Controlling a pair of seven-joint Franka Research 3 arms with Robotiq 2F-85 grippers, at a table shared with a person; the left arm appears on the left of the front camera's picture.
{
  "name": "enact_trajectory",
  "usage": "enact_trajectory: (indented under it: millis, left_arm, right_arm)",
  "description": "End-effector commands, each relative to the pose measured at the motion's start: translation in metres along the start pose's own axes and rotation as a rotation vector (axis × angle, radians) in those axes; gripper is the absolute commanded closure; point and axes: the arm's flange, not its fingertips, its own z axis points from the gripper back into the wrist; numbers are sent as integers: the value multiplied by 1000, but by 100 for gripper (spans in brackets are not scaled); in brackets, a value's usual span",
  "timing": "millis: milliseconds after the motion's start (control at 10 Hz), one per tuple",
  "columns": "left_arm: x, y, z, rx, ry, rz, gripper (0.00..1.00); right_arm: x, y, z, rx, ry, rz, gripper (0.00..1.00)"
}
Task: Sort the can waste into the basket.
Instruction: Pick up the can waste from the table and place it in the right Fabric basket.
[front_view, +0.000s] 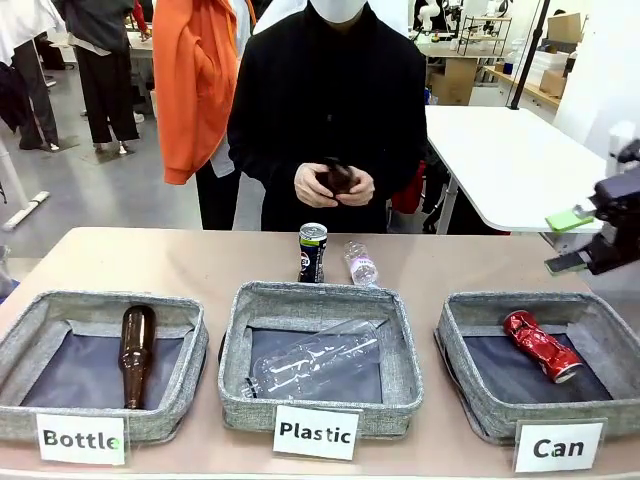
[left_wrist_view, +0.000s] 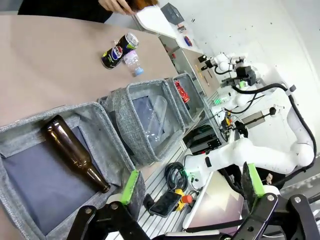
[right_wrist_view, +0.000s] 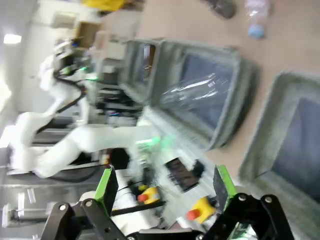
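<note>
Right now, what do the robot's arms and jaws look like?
Both arms are white, with smooth rounded joints. The right arm has thin black cables looping along it. The left arm looks blurred, with a green light glowing near its base. Each arm ends in black two-finger jaws built from bolted links, tipped with bright green pads.
</note>
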Motion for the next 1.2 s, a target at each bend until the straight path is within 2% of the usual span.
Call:
enact_trajectory:
  millis: [0, 200, 300, 400, 600, 700, 800, 900, 1000, 1100]
  left_arm:
    - [-1, -2, 3, -3, 14, -9, 0]
    - [-1, -2, 3, -3, 14, -9, 0]
    - [-1, -2, 3, -3, 14, -9, 0]
    - [-1, -2, 3, -3, 14, -9, 0]
    - [-1, -2, 3, -3, 14, -9, 0]
    - [0, 0, 0, 1, 1, 0, 0]
    - [-8, -27, 31, -51, -22, 15, 0]
    - [-13, -44, 75, -22, -23, 19, 0]
    - [-18, -54, 118, 8, 10, 42, 0]
    - [-38, -51, 159, 32, 72, 108, 0]
  right_arm:
    - [48, -11, -30, -217, 46, 1, 0]
    - [86, -22, -64, -258, 121, 11, 0]
    - [94, -16, -82, -275, 136, 75, 0]
    - [63, -12, -56, -234, 79, 55, 0]
    - [63, -12, -56, -234, 79, 55, 0]
    - [78, -22, -74, -242, 102, 63, 0]
    - [93, -27, -87, -247, 211, 247, 0]
    - [116, -34, -101, -230, 234, 417, 0]
    - [135, -38, -113, -210, 211, 537, 0]
    - [154, -42, -131, -184, 228, 672, 0]
